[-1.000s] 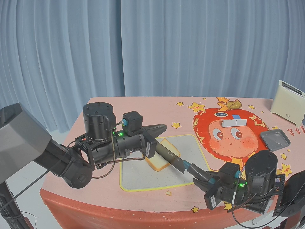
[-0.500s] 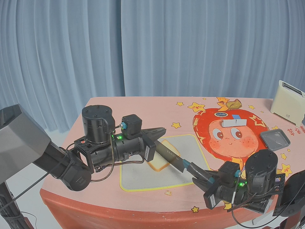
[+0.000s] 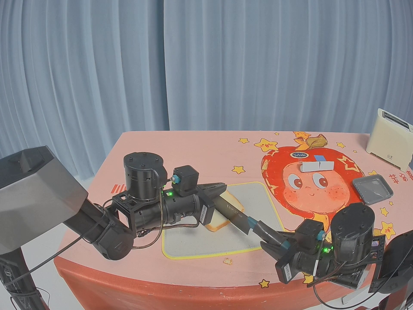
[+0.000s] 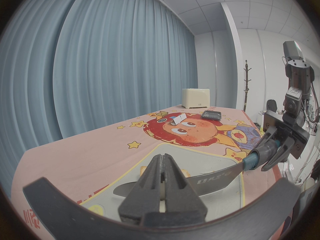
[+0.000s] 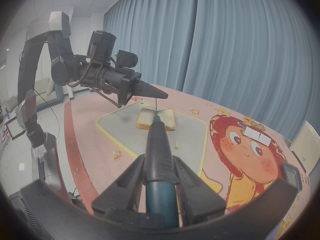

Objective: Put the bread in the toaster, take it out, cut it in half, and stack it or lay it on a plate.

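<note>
We are seeing the right arm lying low and level, the right gripper (image 3: 270,239) clamping tight on the knife (image 3: 235,216) handle, the blade resting edge-down across the middle of the bread (image 5: 166,118) on the cutting board (image 3: 189,237). The left gripper (image 3: 223,186) is pointing in level from the opposite side, fingers pressed together, empty, hovering just over the bread.

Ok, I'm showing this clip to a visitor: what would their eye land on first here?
The knife, gripped by its handle in the right hand, has its blade across the bread slice on the cutting board. The shut left hand points over that slice from the opposite side. A cream toaster stands at the far right edge of the table.
</note>
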You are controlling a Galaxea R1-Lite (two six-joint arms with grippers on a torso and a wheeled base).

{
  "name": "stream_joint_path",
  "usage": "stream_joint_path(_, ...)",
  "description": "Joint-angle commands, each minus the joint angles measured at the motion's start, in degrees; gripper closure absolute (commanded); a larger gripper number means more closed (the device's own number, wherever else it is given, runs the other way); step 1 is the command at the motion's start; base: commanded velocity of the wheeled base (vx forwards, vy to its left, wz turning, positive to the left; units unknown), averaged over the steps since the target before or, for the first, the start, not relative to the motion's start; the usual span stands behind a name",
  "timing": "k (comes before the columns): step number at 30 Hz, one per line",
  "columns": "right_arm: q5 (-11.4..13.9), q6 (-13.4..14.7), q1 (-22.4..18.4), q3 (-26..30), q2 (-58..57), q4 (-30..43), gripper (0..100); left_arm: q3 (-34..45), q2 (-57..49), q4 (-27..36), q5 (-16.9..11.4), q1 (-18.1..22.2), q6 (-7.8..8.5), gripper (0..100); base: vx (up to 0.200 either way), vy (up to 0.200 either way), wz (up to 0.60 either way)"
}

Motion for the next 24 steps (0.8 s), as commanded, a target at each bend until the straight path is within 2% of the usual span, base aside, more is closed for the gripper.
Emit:
stream_joint_path(1,0.0,0.1,0.0,-0.1,0.1,-0.1,100,-0.8,0.5,0.0,0.1,0.3,-0.07,100,0.000,0.000,0.00)
stream_joint_path(13,0.3,0.4,0.0,-0.6,0.0,-0.1,100,-1.4,0.9,-0.1,0.2,0.7,-0.24,100,0.000,0.000,0.00)
stream_joint_path(17,0.6,2.1,-0.4,-1.5,0.3,0.1,100,-2.0,1.4,-3.5,0.2,0.6,-0.33,100,0.000,0.000,0.00)
stream_joint_path(24,0.7,2.3,-0.6,-1.8,0.3,0.4,100,-1.3,1.3,-3.5,0.2,0.7,-0.33,100,0.000,0.000,0.00)
